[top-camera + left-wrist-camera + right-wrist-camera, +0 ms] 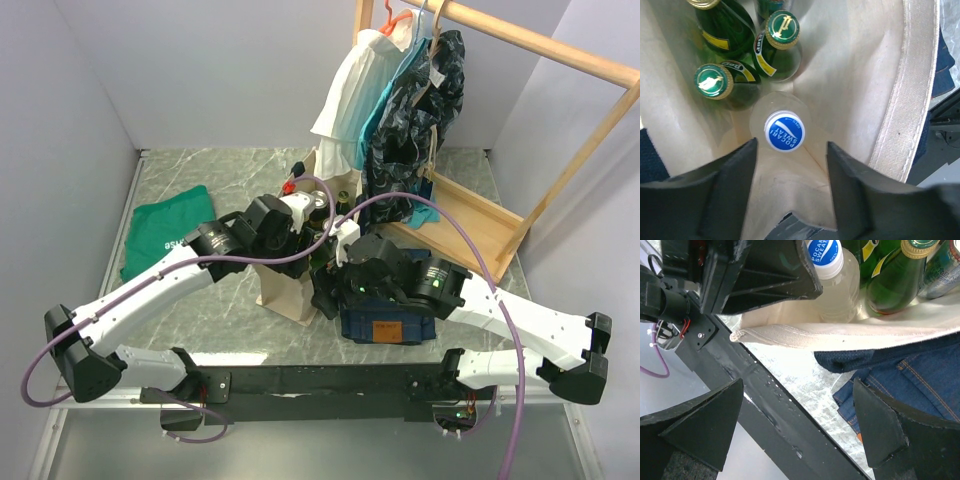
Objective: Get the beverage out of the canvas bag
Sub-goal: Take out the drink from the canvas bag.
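The blue cap (784, 131) of the clear bottle (840, 290) carries the white words "POCARI SWEAT", and both wrist views show them. 1 green bottle cap (782, 26) has a gold sign like a letter P. The yellow neck labels (764, 59) and the white letters on the green cloth (165, 225) cannot be read.

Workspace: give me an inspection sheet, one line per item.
Surface: grey marbled table.
Job's things: canvas bag upright, mouth open; Pocari Sweat bottle inside, next to green glass bottles.
Clutter: jeans beside the bag; green cloth at far left.
Grippers: left gripper in the bag mouth, jaws apart either side of that bottle, not touching; right gripper open outside the bag's rim, holding nothing.
Cables: purple cables loop along both arms.
Surroundings: wooden rack with hanging clothes; pale walls.
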